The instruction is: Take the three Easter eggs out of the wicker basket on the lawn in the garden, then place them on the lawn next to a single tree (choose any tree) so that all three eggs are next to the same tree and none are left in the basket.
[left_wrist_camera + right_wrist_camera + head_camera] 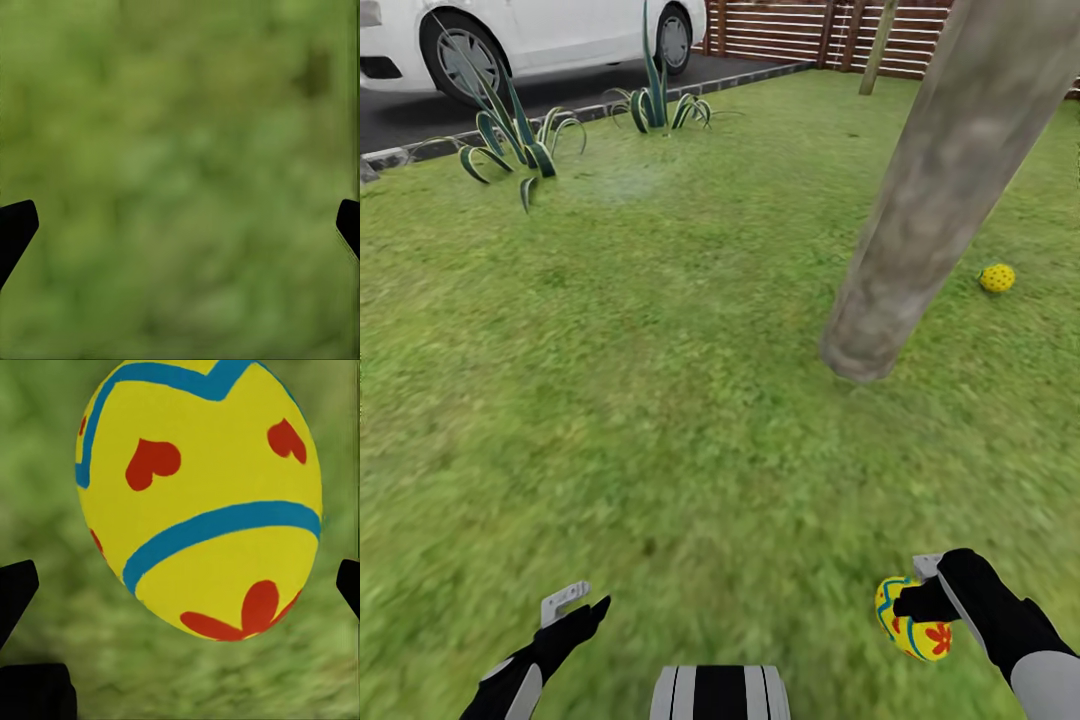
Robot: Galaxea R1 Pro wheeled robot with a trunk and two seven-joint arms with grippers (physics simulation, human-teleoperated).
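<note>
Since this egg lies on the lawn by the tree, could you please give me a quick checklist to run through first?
1. Egg in the right tool: no, the tool is open and the egg lies on the lawn just beyond its fingers.
2. Tree trunk in sight ahead, right of centre: ok.
3. Another egg already lies on the lawn beside that trunk: ok.
4. Grass between the robot and the trunk free of obstacles: ok.
5. Left tool open and empty: ok.
6. Third egg's whereabouts: cannot tell.
</note>
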